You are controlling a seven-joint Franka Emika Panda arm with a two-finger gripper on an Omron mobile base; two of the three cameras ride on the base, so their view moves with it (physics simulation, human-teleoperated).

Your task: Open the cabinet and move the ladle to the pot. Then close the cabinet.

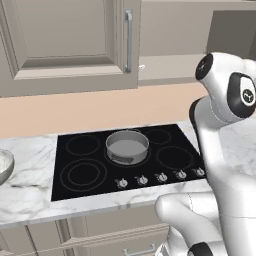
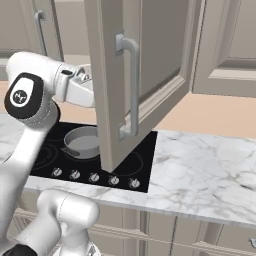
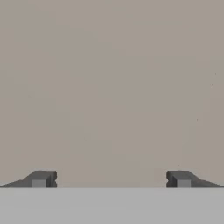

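Note:
The cabinet (image 1: 65, 40) hangs above the stove. Its left door is shut, and its right door (image 2: 150, 60) stands swung out toward me with its silver bar handle (image 2: 132, 85) facing front. My arm (image 2: 70, 87) reaches in behind that open door, which hides the hand. In the hand view my gripper (image 3: 111, 179) is open, fingertips (image 3: 41, 179) wide apart with nothing between them, facing a flat beige panel close ahead. A small pale sliver (image 1: 142, 66) lies at the shelf's front edge; I cannot tell whether it is the ladle. The pot (image 1: 127, 146) sits empty on the black cooktop.
A whitish bowl (image 1: 3, 165) rests on the marble counter (image 2: 200, 165) at the far left. Knobs line the front of the cooktop (image 1: 85, 172). The open door hangs over the cooktop's right side. Low drawers with horizontal handles run under the counter.

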